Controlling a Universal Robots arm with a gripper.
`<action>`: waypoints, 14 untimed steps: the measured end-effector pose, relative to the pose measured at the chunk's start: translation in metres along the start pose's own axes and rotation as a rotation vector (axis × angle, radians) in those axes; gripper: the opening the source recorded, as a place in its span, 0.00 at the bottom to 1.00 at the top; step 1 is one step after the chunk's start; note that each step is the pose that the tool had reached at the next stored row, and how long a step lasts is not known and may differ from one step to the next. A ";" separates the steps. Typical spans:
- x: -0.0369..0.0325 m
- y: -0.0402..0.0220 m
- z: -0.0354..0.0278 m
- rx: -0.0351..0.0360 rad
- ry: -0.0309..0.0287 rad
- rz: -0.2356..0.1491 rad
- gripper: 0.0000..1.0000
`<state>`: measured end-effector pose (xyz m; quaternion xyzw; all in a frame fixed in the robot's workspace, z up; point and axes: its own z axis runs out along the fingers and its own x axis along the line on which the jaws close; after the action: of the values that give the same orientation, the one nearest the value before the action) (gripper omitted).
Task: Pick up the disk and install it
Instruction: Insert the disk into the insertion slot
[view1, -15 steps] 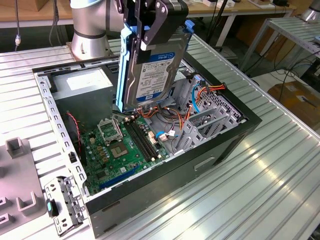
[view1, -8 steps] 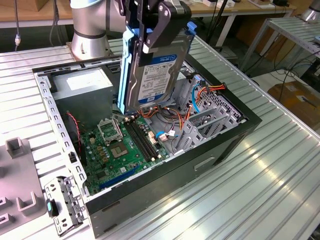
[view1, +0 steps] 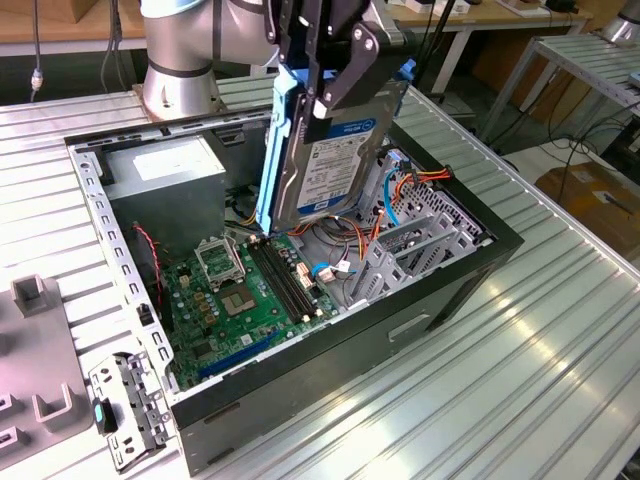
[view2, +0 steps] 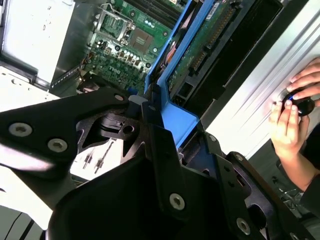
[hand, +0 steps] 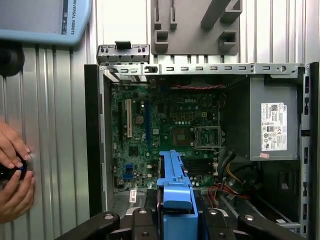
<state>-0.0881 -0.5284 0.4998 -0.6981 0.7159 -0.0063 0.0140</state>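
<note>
Open black case (view1: 430, 310) lies on its side mid-table (view1: 540, 400). It holds a green motherboard (view1: 235, 300), a grey power supply (view1: 160, 170) with a white label in one corner, and loose orange cables (view1: 420, 180). The disk (view1: 330, 165), white-and-blue label facing out, hangs on edge and tilted over the case's middle, its upper end clamped in the gripper (view1: 325, 80). At the table edge beside the case, a person's hands (view2: 286, 127) rest on a small black knob (view2: 301, 106).

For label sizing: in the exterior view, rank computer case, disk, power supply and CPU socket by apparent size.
Largest: computer case.
Then disk and power supply: alike, disk maybe nearer the camera, unranked.
Smallest: CPU socket.
</note>
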 end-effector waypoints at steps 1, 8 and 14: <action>0.0002 -0.0027 0.0004 0.0000 0.0000 0.000 0.37; 0.0012 -0.0249 0.0036 0.0000 0.0002 0.000 0.37; 0.0013 -0.0325 0.0045 0.0000 0.0005 0.000 0.37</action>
<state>-0.0555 -0.5304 0.4962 -0.6980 0.7159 -0.0064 0.0138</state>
